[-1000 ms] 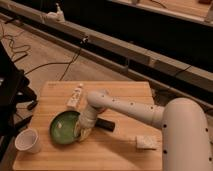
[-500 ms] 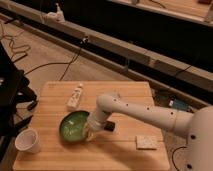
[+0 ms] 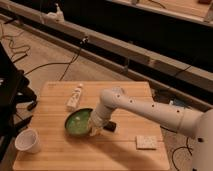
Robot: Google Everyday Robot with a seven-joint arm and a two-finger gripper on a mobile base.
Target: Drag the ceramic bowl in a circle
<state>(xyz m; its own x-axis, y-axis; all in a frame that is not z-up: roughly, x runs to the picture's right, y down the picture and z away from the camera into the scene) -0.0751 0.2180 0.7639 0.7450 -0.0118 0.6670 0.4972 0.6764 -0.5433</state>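
The ceramic bowl, round, shallow and glossy green, is held tilted over the wooden table a little left of centre. My gripper comes down from the white arm onto the bowl's right rim and is shut on that rim. The arm's wrist hides the bowl's right edge.
A white cup stands near the table's front left corner. A white bottle lies behind the bowl. A pale sponge sits at the front right, and a small dark object lies just right of the gripper. Cables trail on the floor behind.
The bowl has moved to the right and slightly up with my gripper on its rim. The arm has risen a little higher over the table.
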